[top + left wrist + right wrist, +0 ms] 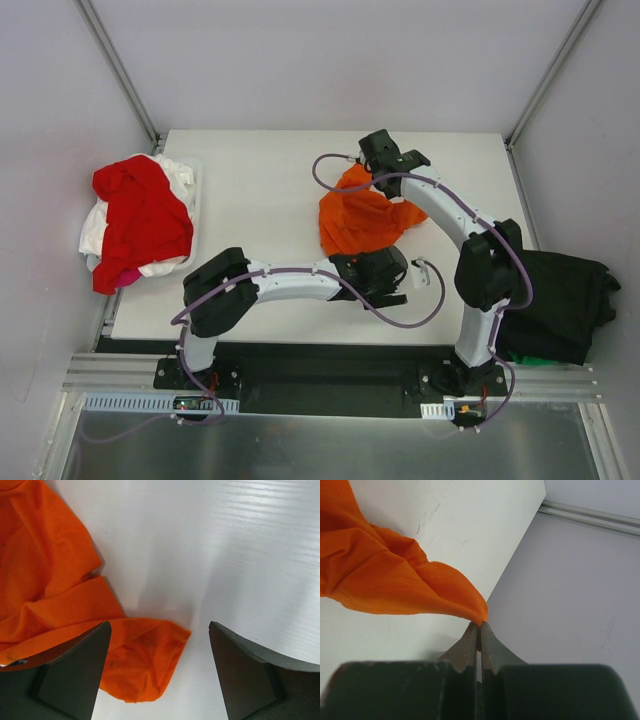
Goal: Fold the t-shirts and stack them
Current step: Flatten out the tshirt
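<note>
Right now the right gripper [480, 626] is pinched tight on a pointed fold of the bright orange, soft cloth t-shirt [380, 575]. The cloth leaves its dark fingertips and sweeps out to their left, over the flat white tabletop [470, 520]. From above, this gripper [385, 160] sits at the far edge of the orange shirt [360, 220], which lies crumpled on the table [260, 190] between the two grippers. The left gripper [375, 272] is at the shirt's near edge. In its wrist view, the left gripper [160, 625] has its jaws spread wide and grips nothing. A rumpled end of the orange shirt [45, 580] lies between the fingers, close to the left one, with bare white table in front of the right one. Whether either finger touches the cloth cannot be told. Well off to the left of the left gripper, a crumpled red cloth t-shirt [140, 215] lies heaped on a white one [95, 235] at the table's left edge. A black t-shirt [560, 300] lies off to the right, beyond the right arm and well apart from both grippers.
</note>
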Available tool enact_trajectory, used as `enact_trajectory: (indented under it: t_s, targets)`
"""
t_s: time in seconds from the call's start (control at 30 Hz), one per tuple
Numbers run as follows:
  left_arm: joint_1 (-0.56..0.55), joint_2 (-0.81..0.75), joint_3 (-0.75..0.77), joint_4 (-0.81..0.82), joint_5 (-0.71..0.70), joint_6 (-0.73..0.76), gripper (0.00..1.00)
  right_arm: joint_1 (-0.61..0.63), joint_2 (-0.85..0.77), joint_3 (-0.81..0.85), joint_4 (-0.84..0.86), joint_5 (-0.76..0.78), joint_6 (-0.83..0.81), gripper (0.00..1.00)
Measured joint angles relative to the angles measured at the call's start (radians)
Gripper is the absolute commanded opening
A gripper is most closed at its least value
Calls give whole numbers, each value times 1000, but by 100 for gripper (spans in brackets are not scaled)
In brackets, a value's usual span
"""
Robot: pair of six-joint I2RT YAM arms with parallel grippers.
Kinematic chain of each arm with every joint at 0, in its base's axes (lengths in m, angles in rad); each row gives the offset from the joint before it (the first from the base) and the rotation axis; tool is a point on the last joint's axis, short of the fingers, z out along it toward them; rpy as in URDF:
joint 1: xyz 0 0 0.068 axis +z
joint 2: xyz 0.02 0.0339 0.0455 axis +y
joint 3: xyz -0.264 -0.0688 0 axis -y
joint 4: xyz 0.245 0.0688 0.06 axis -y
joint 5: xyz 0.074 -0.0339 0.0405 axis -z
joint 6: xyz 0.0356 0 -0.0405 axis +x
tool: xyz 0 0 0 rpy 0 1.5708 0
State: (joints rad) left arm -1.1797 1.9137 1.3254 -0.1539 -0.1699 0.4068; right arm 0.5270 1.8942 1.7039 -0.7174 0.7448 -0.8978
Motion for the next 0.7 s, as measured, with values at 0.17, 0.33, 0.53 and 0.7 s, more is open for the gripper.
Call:
enact_trajectory:
  t_s: [0.17,0.33,0.53,0.7]
  targets:
    - [1,53,28,0,-44,-7,79,0,0,-18,1,-6,9,1]
    - [1,90,28,-6,-85,-11,78,0,0,-60,-2,-16,13,1]
    - [1,91,22,-6,-140,-22,73,0,0,-72,-5,-26,16,1]
    - [3,91,11,0,-165,-22,60,0,-4,-82,-5,-29,21,1]
